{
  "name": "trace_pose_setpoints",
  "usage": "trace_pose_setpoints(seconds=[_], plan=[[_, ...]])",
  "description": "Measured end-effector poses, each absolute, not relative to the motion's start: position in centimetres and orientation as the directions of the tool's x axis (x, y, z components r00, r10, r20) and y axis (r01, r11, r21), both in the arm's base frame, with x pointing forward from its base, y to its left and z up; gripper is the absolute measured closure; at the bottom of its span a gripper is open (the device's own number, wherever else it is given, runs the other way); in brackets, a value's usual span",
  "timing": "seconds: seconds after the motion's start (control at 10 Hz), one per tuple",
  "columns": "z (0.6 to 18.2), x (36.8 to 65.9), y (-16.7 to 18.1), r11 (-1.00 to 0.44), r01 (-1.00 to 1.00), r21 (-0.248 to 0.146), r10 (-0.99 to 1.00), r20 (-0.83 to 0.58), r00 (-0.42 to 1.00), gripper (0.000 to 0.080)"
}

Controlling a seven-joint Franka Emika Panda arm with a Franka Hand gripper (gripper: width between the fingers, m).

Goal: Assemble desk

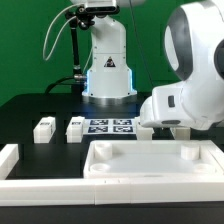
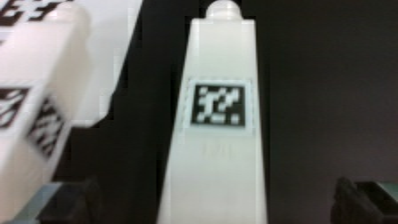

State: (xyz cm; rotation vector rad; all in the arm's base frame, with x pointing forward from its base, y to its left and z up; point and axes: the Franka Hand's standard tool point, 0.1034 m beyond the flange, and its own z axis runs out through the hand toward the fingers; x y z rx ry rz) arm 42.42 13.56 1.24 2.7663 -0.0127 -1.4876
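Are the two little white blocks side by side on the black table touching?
Apart. The exterior view shows a strip of black table between one leg and the other leg.

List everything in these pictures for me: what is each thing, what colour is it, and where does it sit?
desk top: one, white, tray-like, near the table's front.
desk legs: two, white, tagged, to the exterior view's left of the marker board.
close-up leg: one, white, tagged, peg at its end, below the wrist camera; not one of those two.
tagged white part: one, beside that leg.
marker board: one, white, flat mid-table.
border rails: three seen, white, front and the exterior view's left and right.
table: one, black.
robot arm: one, white.
pincer: one, dark, open around the leg.
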Motion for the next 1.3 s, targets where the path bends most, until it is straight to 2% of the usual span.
trace_pose_setpoints(seconds=[0.4, 0.5, 0.6, 0.7, 1.3], plan=[[0.98, 42.15, 13.67, -1.0, 0.0, 0.0, 0.0, -0.838, 0.546, 0.0173], [0.97, 42.14, 13.67, -1.0, 0.0, 0.0, 0.0, -0.838, 0.546, 0.035], [0.97, 42.14, 13.68, -1.0, 0.001, -0.001, 0.001, -0.838, 0.546, 0.035], [0.97, 42.14, 13.68, -1.0, 0.002, -0.002, 0.003, -0.838, 0.546, 0.0515], [1.19, 42.21, 13.65, -1.0, 0.002, -0.006, 0.006, -0.84, 0.543, 0.0512]])
